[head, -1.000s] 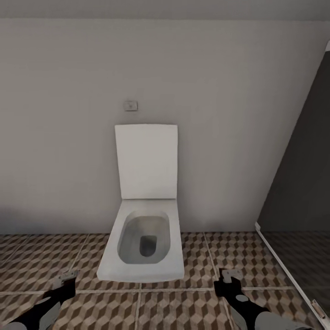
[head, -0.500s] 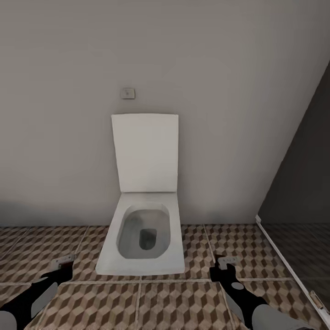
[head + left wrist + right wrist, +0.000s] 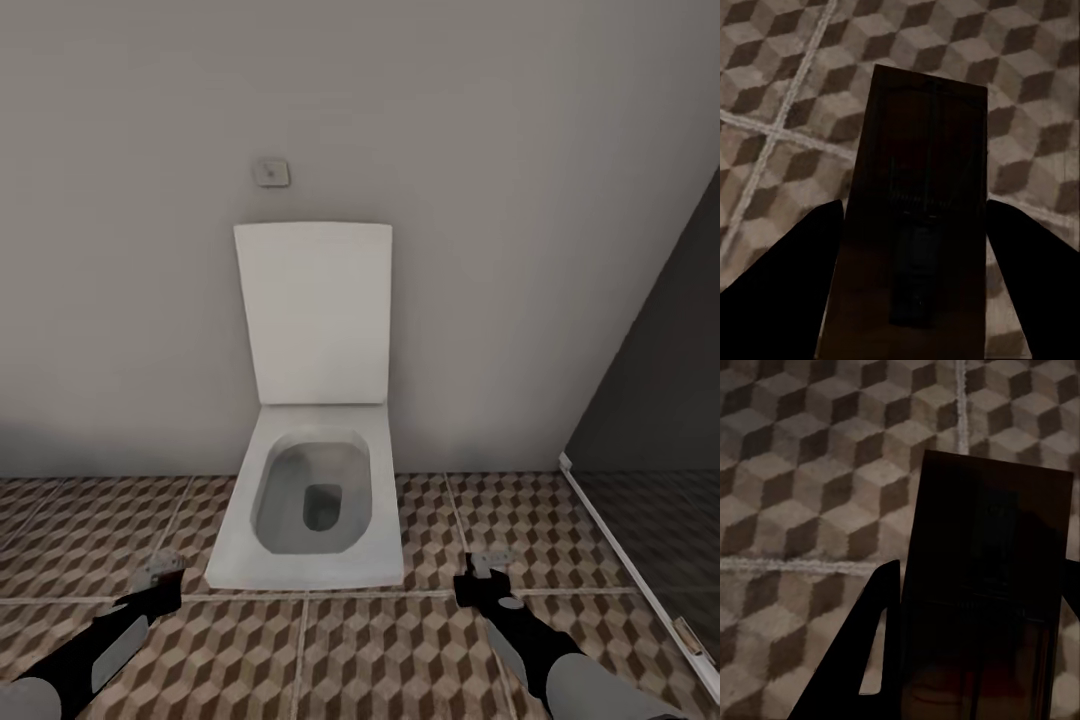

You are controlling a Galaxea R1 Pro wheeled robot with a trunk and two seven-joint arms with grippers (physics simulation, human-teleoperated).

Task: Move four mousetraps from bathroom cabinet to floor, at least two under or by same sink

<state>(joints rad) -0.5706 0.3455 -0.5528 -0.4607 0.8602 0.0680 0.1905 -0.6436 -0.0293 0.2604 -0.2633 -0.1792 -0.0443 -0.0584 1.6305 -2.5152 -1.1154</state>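
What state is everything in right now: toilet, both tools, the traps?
Toilet: lid up against the wall, bowl open.
Left tool: shut on a mousetrap, held above the bathroom floor.
Right tool: shut on a second mousetrap, also off the floor.
Flush button: on the wall, untouched.

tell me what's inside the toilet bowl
Inside the toilet bowl is a grey basin with a dark, square drain opening at the bottom. No mousetrap lies in it. Anything down the drain is hidden.
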